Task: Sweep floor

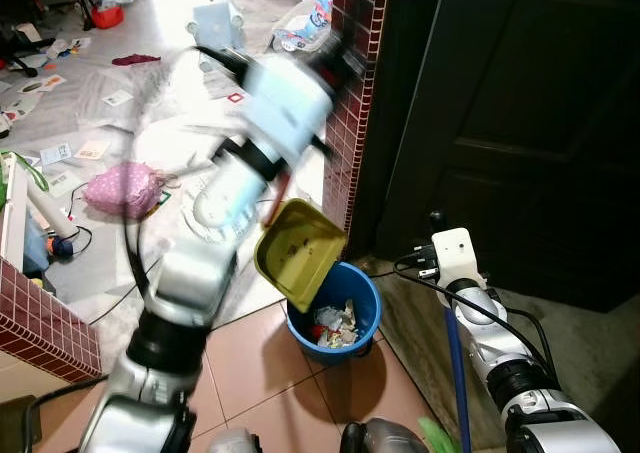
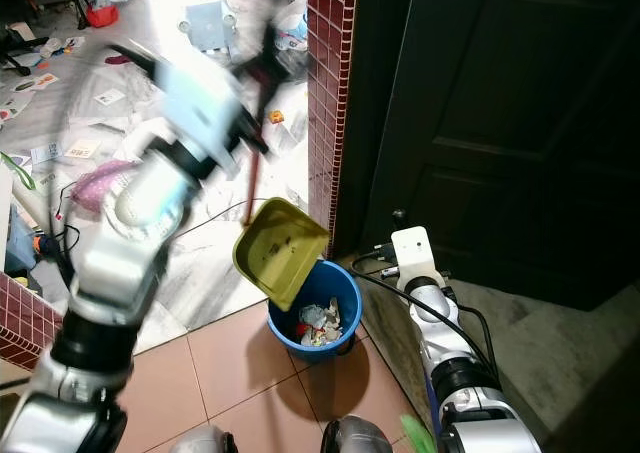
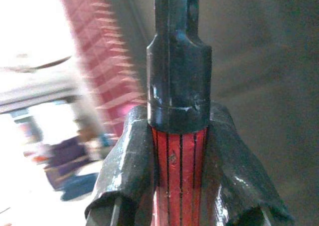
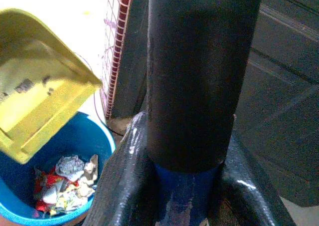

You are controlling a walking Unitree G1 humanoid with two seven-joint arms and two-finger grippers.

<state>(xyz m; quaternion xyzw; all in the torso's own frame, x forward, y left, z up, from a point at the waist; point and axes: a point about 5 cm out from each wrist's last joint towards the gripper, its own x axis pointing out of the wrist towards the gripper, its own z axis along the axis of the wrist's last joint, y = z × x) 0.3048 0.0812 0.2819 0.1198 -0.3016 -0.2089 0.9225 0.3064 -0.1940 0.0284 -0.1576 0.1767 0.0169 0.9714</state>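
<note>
While we tip the yellow dustpan (image 1: pixel 297 251) over the blue bin (image 1: pixel 350 298) at the foot of the red-tiled pillar (image 1: pixel 350 93), our left gripper (image 3: pixel 174 186) is clamped on its red handle (image 3: pixel 178 171). Our right gripper (image 4: pixel 187 186) is closed around the dark broom pole (image 4: pixel 199 71) beside the dark door (image 1: pixel 520 123). Scraps (image 1: pixel 335 325) already lie in the bin, so one load seems emptied; papers (image 1: pixel 90 150) and a pink bag (image 1: pixel 125 188) litter the floor (image 1: pixel 260 358) beyond, so much sweeping remains.
</note>
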